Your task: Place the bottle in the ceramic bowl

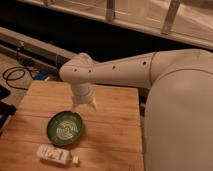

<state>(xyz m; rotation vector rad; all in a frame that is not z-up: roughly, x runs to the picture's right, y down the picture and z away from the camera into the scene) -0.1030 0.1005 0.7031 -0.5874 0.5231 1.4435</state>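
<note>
My gripper (84, 105) wide, empty. Round dark green ceramic bowl (65, 128) just in front; small whitish plastic bottle (56, 155) lying beyond it. Should clear the rim and grasp mid-body.

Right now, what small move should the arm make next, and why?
Probably carry the gripper over the ceramic bowl to hover above the bottle. The gripper hangs open and empty just behind the bowl, while the bottle lies on its side on the wooden table in front of it, untouched.
</note>
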